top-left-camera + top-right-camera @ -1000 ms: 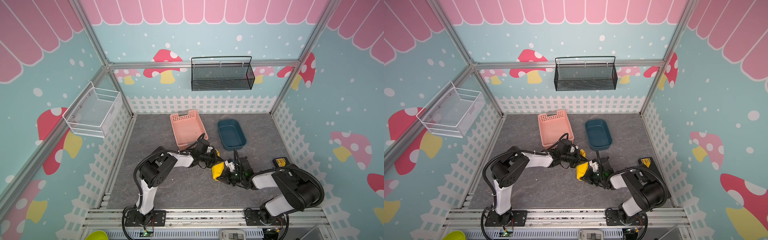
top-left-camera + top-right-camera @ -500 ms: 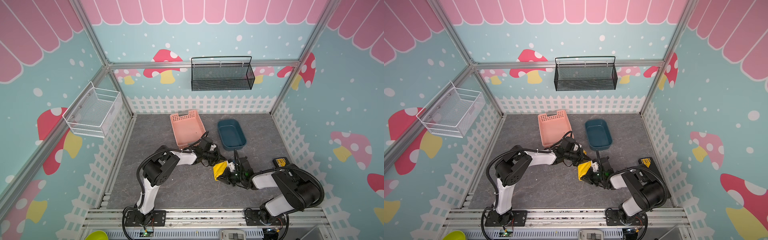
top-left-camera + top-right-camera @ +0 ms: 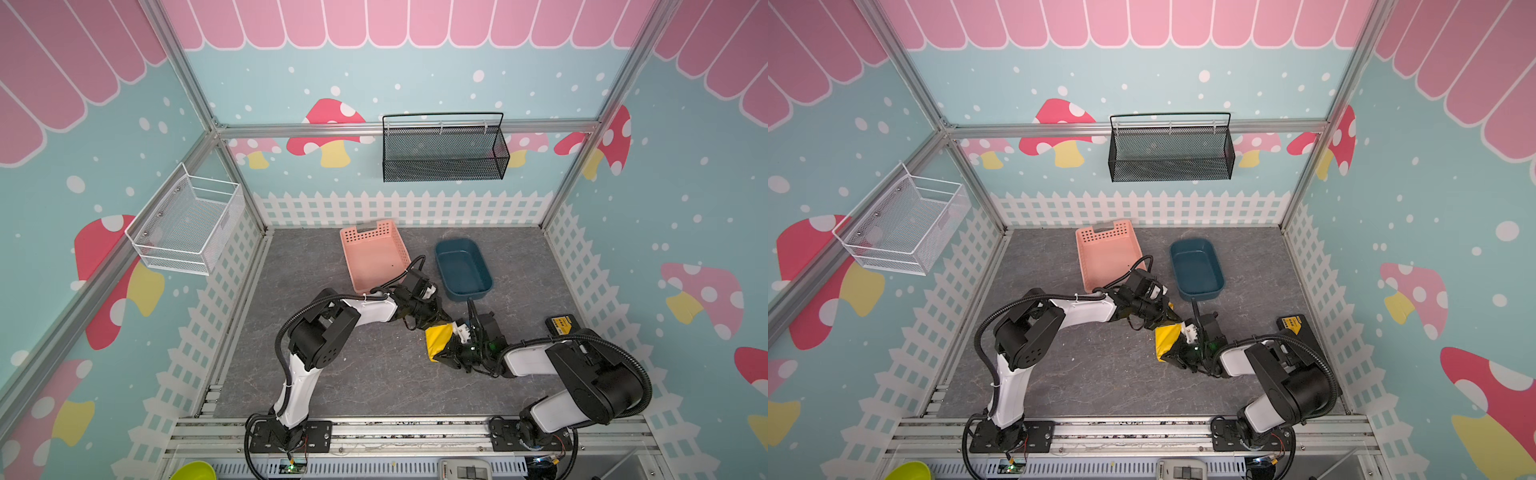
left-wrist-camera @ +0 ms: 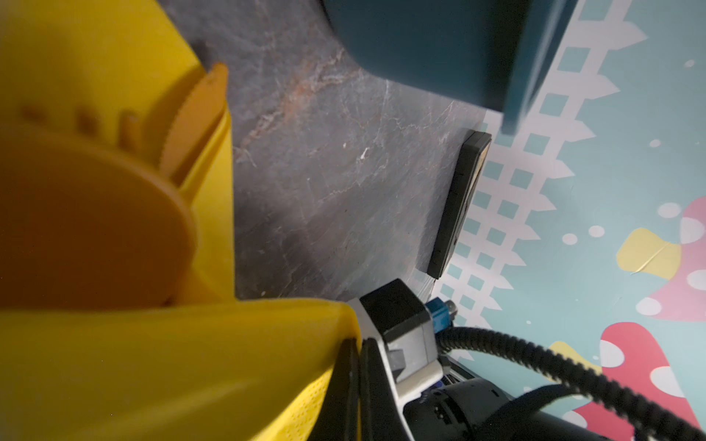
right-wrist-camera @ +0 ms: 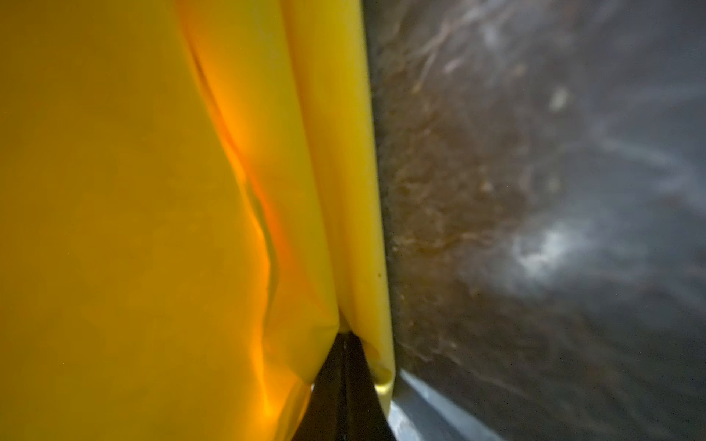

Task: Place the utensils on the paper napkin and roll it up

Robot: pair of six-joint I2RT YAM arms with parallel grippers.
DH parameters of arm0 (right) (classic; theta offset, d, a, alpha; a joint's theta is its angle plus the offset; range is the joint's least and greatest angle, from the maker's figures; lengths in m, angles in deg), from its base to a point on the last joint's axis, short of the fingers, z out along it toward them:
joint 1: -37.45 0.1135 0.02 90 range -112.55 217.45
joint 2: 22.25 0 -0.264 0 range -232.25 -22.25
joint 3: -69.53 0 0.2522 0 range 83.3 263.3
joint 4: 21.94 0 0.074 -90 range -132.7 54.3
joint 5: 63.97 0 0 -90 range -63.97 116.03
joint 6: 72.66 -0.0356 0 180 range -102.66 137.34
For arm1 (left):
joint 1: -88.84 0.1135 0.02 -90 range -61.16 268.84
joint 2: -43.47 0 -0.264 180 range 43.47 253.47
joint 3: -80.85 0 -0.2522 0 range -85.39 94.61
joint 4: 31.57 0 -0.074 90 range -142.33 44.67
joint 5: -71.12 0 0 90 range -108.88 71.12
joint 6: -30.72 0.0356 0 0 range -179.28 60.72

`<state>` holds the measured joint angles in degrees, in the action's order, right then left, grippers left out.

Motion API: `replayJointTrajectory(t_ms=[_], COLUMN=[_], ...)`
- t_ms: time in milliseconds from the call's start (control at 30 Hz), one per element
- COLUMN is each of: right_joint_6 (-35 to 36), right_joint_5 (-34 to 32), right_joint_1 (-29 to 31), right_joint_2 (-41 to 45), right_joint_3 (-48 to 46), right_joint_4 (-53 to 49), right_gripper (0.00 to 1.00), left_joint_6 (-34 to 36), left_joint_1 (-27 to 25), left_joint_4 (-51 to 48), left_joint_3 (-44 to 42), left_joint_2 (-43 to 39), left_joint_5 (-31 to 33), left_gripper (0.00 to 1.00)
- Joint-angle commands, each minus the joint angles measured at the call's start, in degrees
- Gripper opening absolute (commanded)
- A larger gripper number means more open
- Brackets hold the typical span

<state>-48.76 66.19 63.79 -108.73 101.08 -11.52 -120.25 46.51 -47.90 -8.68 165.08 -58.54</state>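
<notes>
**Both top views.** Arms: two, meeting right of the middle of the grey table (image 3: 332,374). There is one paper napkin (image 3: 438,341) (image 3: 1166,340), yellow and folded into a short bundle. It lies on the table just near of the blue tray (image 3: 457,244). The left gripper (image 3: 439,321) is at the bundle's far end and the right gripper (image 3: 451,355) at its near end. Both touch it (jaw gap too small to judge from up here). The utensils are hidden inside the bundle.

Bins on the table: two. One pink basket (image 3: 365,233) and the one blue tray stand side by side, apart. Wall baskets: two. One black mesh basket (image 3: 442,166) hangs on the far wall and one white wire basket (image 3: 187,232) on the left wall. One black-and-yellow device (image 3: 561,326) lies by the right fence.

**Left wrist view.** Utensils (image 4: 114,172): three, orange, lying inside the napkin's open fold and against each other.
- One spoon (image 4: 76,221), seen by its bowl.
- One fork (image 4: 88,118), seen by its tines.
- One knife (image 4: 198,114), seen by its serrated edge.

The left gripper's fingers (image 4: 345,382) are pressed together on the napkin's edge.

**Right wrist view.** Yellow paper fills half the frame, with blurred table beside it. The right gripper's fingers (image 5: 328,382) are closed tight, pinching a fold of the napkin. One orange streak shows through the paper, and I cannot tell which piece it is.
</notes>
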Motion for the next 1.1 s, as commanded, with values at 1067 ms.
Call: replayJointTrajectory(t_ms=[1067], right_joint_6=[1.62], right_joint_5=[-11.05], right_joint_1=[-0.22], right_joint_2=[14.93], right_joint_3=[-2.47], right_joint_4=[-7.45], right_gripper=[0.01], left_joint_6=[-5.11], left_joint_1=[1.09], left_joint_4=[1.35], left_joint_3=[-6.01], left_joint_2=[3.59], left_joint_5=[8.31], left_gripper=[0.03])
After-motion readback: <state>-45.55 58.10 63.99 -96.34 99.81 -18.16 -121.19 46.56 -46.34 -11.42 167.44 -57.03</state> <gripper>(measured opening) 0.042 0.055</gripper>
